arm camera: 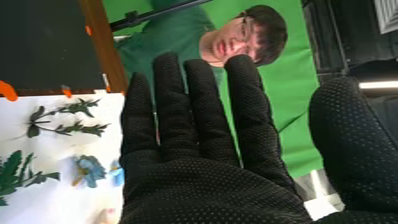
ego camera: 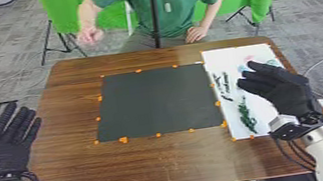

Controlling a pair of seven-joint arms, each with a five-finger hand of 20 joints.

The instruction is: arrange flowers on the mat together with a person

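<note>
In the head view my right hand is over the white sheet on the table's right side, its fingers straight and holding nothing. The sheet bears green sprigs and pale flowers near its far end, partly behind the hand. The dark mat lies bare at mid-table. My left hand, fingers straight, is at the table's left edge. In the right wrist view, my right hand has its fingers extended beside a leafy sprig, a larger green sprig and a blue flower.
Orange tape pieces mark the mat's border. Across the brown table, a person in green sits behind a dark vertical pole, with one hand raised and the other by the table's far edge.
</note>
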